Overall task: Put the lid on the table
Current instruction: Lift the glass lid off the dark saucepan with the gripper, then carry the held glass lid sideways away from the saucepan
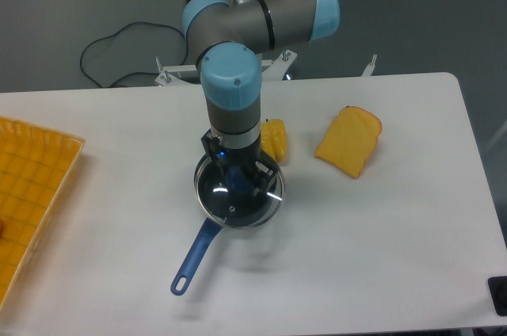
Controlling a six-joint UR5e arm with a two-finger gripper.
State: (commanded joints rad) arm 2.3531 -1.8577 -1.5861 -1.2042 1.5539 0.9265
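Item: lid (238,192), glass disc w/ metal rim, blue knob at centre; up above pan (207,229), clear of its rim, directly under claw (239,180). Claw: points straight down, fingers either side of knob; looks clamped on knob, but wrist hides the contact, so cannot tell for sure if shut. Key relation: lid lies right below claw, no sideways offset seen; disc is round, so no long axis to line up, only the knob. Pan handle runs from under claw toward front-left, blue, w/ hang hole at tip. Table (380,257): white; bare patches right of claw and in front of it, judged best drop spots. Other items: small yellow block (275,139) just behind-right of claw, near pan rim; orange wedge (348,141) further right, well apart; yellow tray (32,193) far left at table edge. Status, judged: lid already off pan; next move calls for a shift sideways clear of pan and yellow block before lowering.
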